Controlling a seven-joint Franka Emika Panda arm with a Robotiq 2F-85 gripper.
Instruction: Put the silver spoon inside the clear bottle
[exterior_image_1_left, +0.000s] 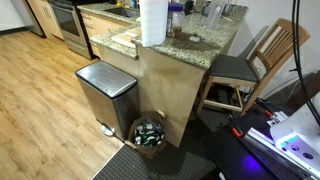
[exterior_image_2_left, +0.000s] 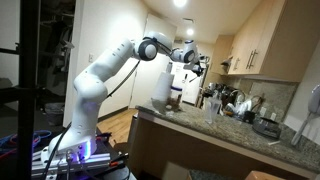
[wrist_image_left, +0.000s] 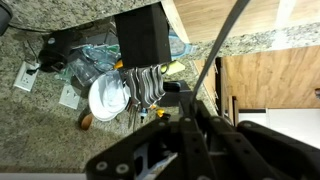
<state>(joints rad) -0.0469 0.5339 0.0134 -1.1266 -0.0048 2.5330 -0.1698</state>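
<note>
The hand (exterior_image_2_left: 188, 66) hovers above the worktop (wrist_image_left: 35, 135) over silver knife handles (wrist_image_left: 145, 85); its fingers are together.

Wood floor (exterior_image_1_left: 40, 95). Stone counter (exterior_image_1_left: 205, 45) in middle. Steel bin (exterior_image_1_left: 105, 95) against it, wood chair (exterior_image_1_left: 268, 52) behind. Pale cabinets (exterior_image_2_left: 262, 40), ceiling light (exterior_image_2_left: 180, 3) on.

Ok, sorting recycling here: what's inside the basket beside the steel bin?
The basket holds a heap of what look like bottles; anything under the top layer is covered.
</note>
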